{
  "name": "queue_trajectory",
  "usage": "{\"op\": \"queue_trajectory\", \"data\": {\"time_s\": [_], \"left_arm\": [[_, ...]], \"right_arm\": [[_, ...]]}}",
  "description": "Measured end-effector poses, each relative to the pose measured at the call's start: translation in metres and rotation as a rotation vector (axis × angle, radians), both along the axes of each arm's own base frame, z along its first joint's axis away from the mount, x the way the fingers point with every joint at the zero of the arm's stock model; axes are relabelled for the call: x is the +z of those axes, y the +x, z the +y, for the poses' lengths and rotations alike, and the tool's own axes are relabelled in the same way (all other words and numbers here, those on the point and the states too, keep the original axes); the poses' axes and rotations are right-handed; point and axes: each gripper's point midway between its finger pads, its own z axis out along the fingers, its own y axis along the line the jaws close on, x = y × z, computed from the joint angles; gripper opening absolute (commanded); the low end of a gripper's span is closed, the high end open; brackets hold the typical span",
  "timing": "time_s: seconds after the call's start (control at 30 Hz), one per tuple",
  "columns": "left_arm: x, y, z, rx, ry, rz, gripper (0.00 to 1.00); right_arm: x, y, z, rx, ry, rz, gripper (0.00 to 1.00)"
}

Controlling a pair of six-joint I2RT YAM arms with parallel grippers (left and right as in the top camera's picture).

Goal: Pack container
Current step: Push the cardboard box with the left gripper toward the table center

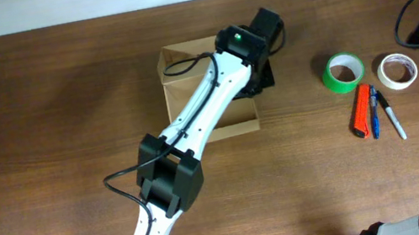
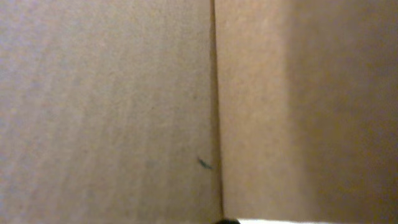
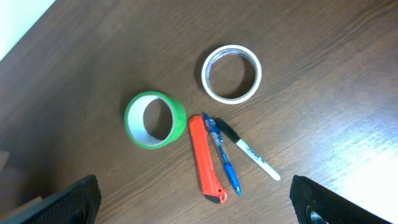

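The left arm (image 1: 194, 124) lies diagonally across the container (image 1: 238, 122), covering most of its interior; the left claw is buried beneath the wrist housing at the box's far right corner and cannot be seen from overhead. The left wrist view shows only blurred tan cardboard at very close range, with a dark seam running top to bottom, so I cannot tell whether that claw is open or closed.

The container sits on the brown desk (image 1: 39, 120) near the middle from left to right, its top open. Its edges run roughly square to the desk edges; its long axis cannot be judged, as the arm hides too much.

The right claw (image 3: 193, 202) shows only as two dark fingertips (image 3: 68, 202) at the bottom corners of its own view, spread wide apart, holding nothing.

Right of the container lie a green tape roll (image 1: 343, 72), a white tape roll (image 1: 399, 69), an orange utility knife (image 1: 360, 112), a blue pen (image 1: 374, 112) and a black marker (image 1: 391, 116). The knife, pen and marker are close together.
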Motion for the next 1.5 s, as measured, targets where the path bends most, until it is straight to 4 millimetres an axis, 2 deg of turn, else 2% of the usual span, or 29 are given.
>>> {"op": "queue_trajectory", "data": {"time_s": [0.3,0.6,0.73,0.87,1.0,1.03,1.13,1.23,1.3,1.5], "left_arm": [[0.001,0.012,0.006,-0.022,-0.029,-0.007,0.02],[0.000,0.013,0.007,-0.123,-0.010,-0.018,0.01],[-0.009,0.015,0.015,-0.129,0.012,0.004,0.01],[-0.023,0.023,0.026,-0.108,0.025,0.023,0.02],[-0.025,0.034,0.030,-0.088,0.015,0.003,0.02],[-0.025,0.036,0.031,-0.085,0.013,-0.001,0.03],[-0.024,0.039,0.032,-0.079,0.009,-0.007,0.21],[-0.023,0.042,0.030,-0.079,0.002,-0.020,0.47],[-0.023,0.042,0.030,-0.078,0.001,-0.020,0.50],[-0.021,0.042,0.030,-0.085,0.001,-0.023,0.50]], "right_arm": [[0.000,0.012,0.026,0.073,0.003,-0.003,0.99],[0.002,0.014,0.024,0.070,-0.010,-0.011,0.99],[0.001,0.014,0.023,0.066,-0.017,-0.008,0.99],[0.001,0.013,0.022,0.062,-0.024,-0.005,0.99],[0.001,0.013,0.021,0.061,-0.024,-0.004,0.99],[0.001,0.013,0.021,0.061,-0.025,-0.004,0.99],[0.001,0.013,0.021,0.061,-0.024,-0.004,0.99],[0.001,0.013,0.021,0.061,-0.025,-0.004,0.99],[0.001,0.013,0.021,0.061,-0.024,-0.004,0.99],[0.001,0.013,0.021,0.059,-0.029,-0.002,0.99]]}}
